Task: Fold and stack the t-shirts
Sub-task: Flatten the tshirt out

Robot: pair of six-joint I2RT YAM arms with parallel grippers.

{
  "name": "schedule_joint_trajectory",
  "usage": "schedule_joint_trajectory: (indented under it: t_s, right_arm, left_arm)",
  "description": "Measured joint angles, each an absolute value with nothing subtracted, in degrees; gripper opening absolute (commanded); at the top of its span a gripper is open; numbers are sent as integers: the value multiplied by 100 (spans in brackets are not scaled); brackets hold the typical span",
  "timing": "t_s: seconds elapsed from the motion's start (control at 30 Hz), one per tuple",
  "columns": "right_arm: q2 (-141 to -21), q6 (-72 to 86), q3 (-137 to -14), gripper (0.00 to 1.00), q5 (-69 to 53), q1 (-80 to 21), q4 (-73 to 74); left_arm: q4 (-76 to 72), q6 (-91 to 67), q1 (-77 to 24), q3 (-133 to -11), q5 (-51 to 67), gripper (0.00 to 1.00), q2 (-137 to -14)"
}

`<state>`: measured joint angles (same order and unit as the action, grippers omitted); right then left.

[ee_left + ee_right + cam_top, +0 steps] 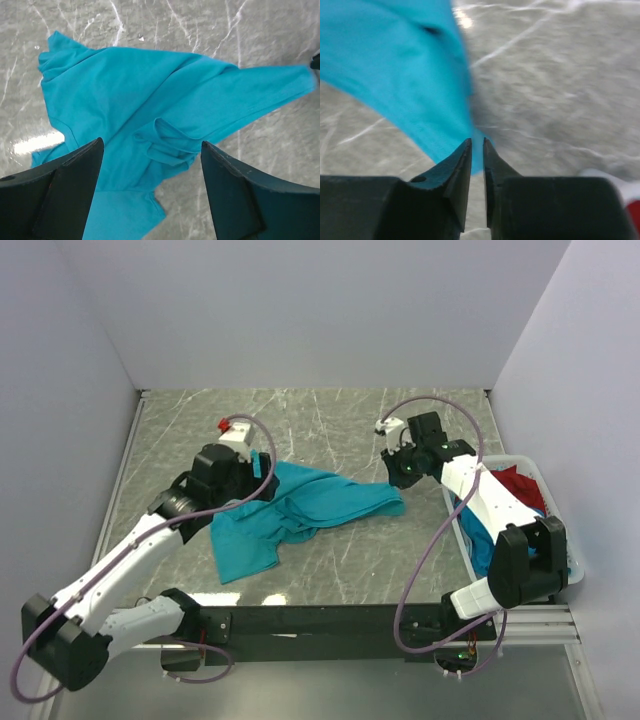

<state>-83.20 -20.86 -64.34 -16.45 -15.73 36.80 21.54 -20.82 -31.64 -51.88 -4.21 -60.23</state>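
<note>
A teal t-shirt (300,505) lies crumpled and partly spread on the marble table, one end drawn out to the right. My left gripper (262,464) hovers over its left part, open wide; in the left wrist view the teal t-shirt (150,85) lies below the left gripper (150,145) with nothing between the fingers. My right gripper (402,473) is at the shirt's right tip. Its jaws (477,141) stand a narrow slit apart, and the blurred corner of the teal t-shirt (395,65) shows just beyond the tips. A red t-shirt (515,485) and a blue t-shirt (480,540) lie in the basket.
A white slatted basket (522,459) stands at the table's right edge, beside the right arm. Grey walls close the table at the back and on both sides. Bare marble (330,420) lies behind the shirt.
</note>
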Motion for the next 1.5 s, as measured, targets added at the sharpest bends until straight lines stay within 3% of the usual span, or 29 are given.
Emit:
schedule_joint_trajectory:
  t_s: [0.07, 0.1, 0.2, 0.4, 0.57, 0.7, 1.03, 1.5]
  right_arm:
    - [-8322, -2075, -6449, 32, -1444, -1441, 3562]
    - [-8320, -2084, -6455, 46, -1365, -1400, 3514]
    - [-8320, -2250, -6497, 54, -1317, -1310, 3498]
    - [-8294, -3308, -6770, 57, -2724, -1645, 3898]
    - [-8471, -3913, -6735, 57, -3306, -3166, 3815]
    - [-9386, -3756, -7290, 58, -3293, -4069, 3743]
    - [-11312, -2421, -9107, 58, -3065, -4379, 3341]
    - [-11804, -1857, -9236, 58, -2912, -4676, 3354]
  left_arm:
    - [2167, -2237, -3164, -5006, -451, 84, -5688]
    - [2145, -2322, -3164, -4917, -460, 84, -5564]
    - [2117, -2650, -3164, -4587, -513, 86, -5290]
    - [2209, -3430, -3081, -4174, -1120, 90, -5472]
    - [2043, -3736, -2263, -4158, -967, 86, -5994]
    - [1994, -3717, -1601, -4268, -657, 85, -6519]
    - [1776, -3710, -1013, -4821, -189, 80, -7723]
    - [1575, -3422, -871, -6552, -141, 66, -10108]
